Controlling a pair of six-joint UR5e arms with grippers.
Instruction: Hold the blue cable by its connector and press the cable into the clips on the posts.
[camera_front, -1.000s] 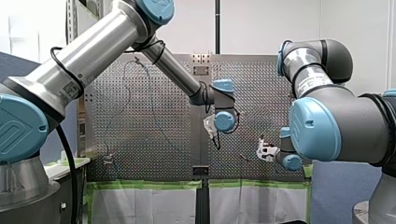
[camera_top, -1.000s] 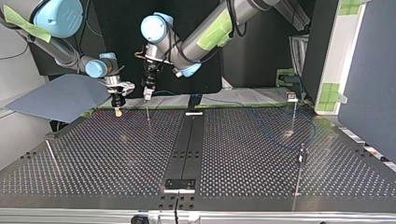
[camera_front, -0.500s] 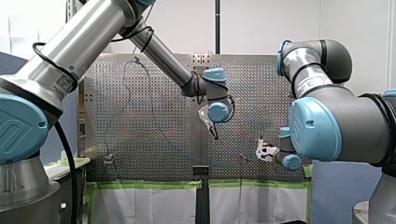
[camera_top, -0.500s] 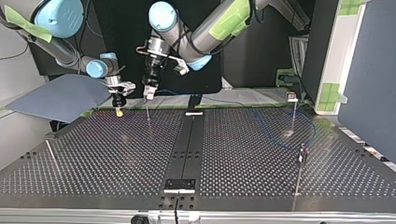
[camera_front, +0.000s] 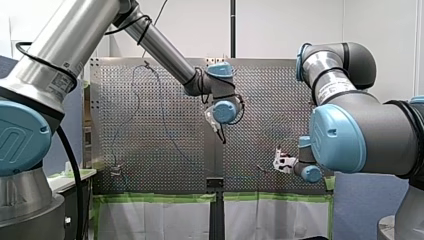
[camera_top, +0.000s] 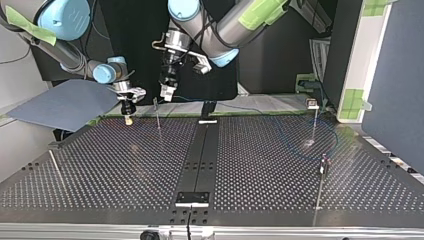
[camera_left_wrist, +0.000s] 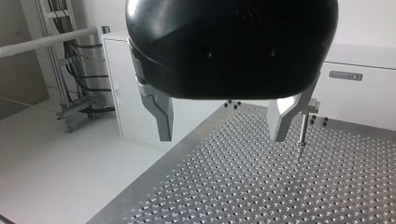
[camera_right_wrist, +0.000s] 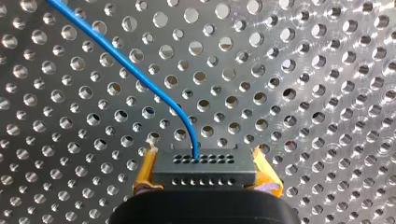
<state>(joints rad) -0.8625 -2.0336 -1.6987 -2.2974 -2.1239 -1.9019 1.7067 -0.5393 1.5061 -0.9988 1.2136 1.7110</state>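
Observation:
In the right wrist view the yellow pads of my right gripper (camera_right_wrist: 204, 156) are shut on the black connector (camera_right_wrist: 204, 170). The blue cable (camera_right_wrist: 121, 60) curves out of it and runs away over the perforated table (camera_right_wrist: 327, 93). In the top view my right gripper (camera_top: 128, 119) hangs low at the table's far left edge. My left gripper (camera_top: 166, 94) hovers up and to the right of a thin post (camera_top: 157, 114). In the left wrist view its metal fingers (camera_left_wrist: 161, 116) stand wide open and empty, with a post (camera_left_wrist: 302, 130) just beyond one fingertip.
At the top view's right stand two more posts (camera_top: 315, 119) (camera_top: 323, 170), with the blue cable looping faintly between them. A bare rod (camera_top: 56, 170) leans at the near left. A dark strip (camera_top: 200, 160) runs down the table's middle.
My left arm has lifted and swung towards the top view's right, off the thin post; in the front view it went up and left. My right arm has stayed put.

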